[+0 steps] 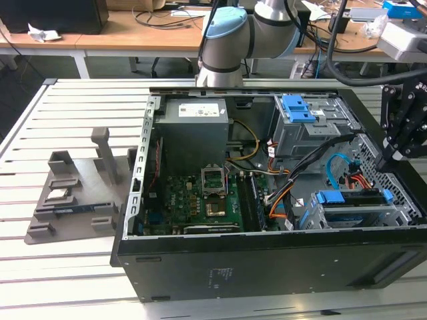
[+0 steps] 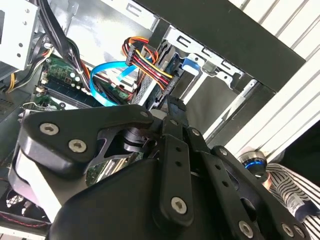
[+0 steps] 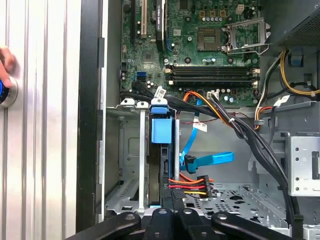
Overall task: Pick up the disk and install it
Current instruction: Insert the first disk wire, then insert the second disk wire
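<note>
The disk [image 1: 357,197] stands on edge inside the lower drive cage [image 1: 347,217] at the front corner of the open computer case, blue rails along its sides. In the first wrist view the disk [image 3: 163,170] sits between the cage's metal walls with a blue tab [image 3: 161,131] at its inner end. My gripper [image 1: 389,160] hangs just above the disk's outer end, near the case's wall on the exterior view's right. Its black fingertips [image 3: 172,196] are pressed together with nothing between them. In the second wrist view the gripper [image 2: 172,106] points down at the cage.
Blue, orange and black cables [image 3: 210,160] run beside the cage, over the motherboard [image 1: 200,200]. An upper cage with a blue tab [image 1: 297,107] sits behind. A grey slotted stand [image 1: 73,193] is on the slatted table to the exterior view's left. A person's hand [image 3: 5,65] rests near a blue button [image 2: 252,162].
</note>
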